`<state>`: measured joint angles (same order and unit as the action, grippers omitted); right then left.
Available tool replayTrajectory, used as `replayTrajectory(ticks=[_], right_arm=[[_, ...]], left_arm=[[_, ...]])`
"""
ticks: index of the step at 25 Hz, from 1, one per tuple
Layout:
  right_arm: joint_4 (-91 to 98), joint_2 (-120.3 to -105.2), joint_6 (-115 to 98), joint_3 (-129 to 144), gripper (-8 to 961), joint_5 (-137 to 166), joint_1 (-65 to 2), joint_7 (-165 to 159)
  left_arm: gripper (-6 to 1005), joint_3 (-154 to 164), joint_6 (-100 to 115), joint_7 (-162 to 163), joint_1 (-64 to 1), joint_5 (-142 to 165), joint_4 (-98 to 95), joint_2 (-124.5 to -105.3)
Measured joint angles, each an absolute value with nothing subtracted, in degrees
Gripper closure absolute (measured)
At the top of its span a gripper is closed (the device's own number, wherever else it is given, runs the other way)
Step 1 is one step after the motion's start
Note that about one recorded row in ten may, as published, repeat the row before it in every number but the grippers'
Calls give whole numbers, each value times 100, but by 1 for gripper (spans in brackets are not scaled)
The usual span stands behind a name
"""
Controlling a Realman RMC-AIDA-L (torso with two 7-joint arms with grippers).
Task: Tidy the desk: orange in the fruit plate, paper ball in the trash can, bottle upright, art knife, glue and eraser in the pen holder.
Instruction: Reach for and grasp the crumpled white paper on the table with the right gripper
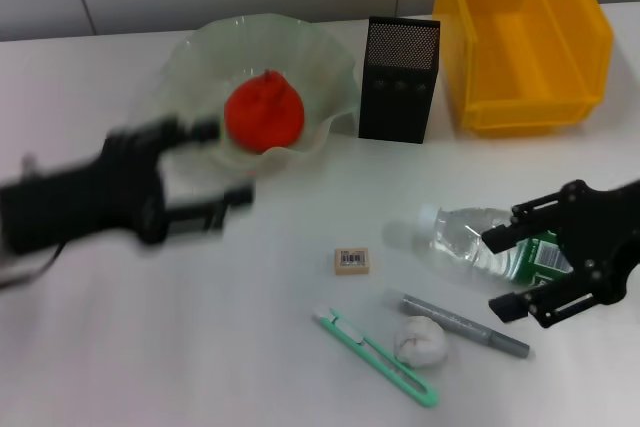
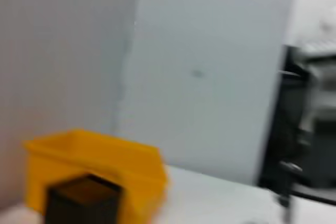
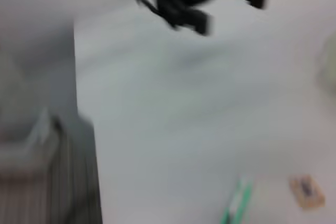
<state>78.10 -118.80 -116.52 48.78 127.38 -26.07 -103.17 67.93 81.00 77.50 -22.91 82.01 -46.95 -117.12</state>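
1. Left end effector (image 1: 213,164): over the white tabletop (image 1: 150,347) at the left, motion-blurred; its two fingers are spread wide with nothing between them, tips just beside the near rim of the fruit plate (image 1: 200,57).
2. Orange (image 1: 264,112): sits inside the fruit plate, near its centre.
3. Pen holder (image 1: 398,80): black, mesh-topped, upright, just right of the plate; what it holds cannot be seen.
4. Eraser (image 1: 352,260): flat on the tabletop, mid-front; also seen in the right wrist view (image 3: 307,192).
5. Art knife (image 1: 375,355): green, lying diagonally near the front edge; paper ball (image 1: 422,341) just beside it to the right.
6. Glue (image 1: 465,324): grey stick-shaped item lying diagonally, touching or nearly touching the paper ball.
7. Bottle (image 1: 480,242): clear, green label, lying on its side, cap toward the left.
8. Trash can (image 1: 522,37): yellow bin at the back right; also in the left wrist view (image 2: 94,169).
9. Right end effector (image 1: 503,272): fingers wide apart, hovering well above the bottle's labelled end; not closed on it.
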Motion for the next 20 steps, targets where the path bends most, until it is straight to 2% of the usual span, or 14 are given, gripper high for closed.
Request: replayTrajectory(ticks=[2, 5, 12, 20], right_arm=[[8405, -11875, -11755, 5389, 207, 13057, -2752, -10911], [8830, -11848, -12027, 6067, 210, 13669, -3215, -11633], [8823, -11891, -12169, 7403, 216, 14516, -4086, -12399], [8723, -11937, -11374, 8841, 224, 14726, -4164, -12880]], left_arm=[[137, 6779, 9136, 7660, -1703, 8522, -4834, -11537], [139, 6743, 9587, 7513, -1491, 8832, -4764, -11471], [138, 6279, 10000, 7199, -1115, 9219, -4690, -11495], [138, 6260, 10026, 6694, -1028, 9255, -4372, -11499]])
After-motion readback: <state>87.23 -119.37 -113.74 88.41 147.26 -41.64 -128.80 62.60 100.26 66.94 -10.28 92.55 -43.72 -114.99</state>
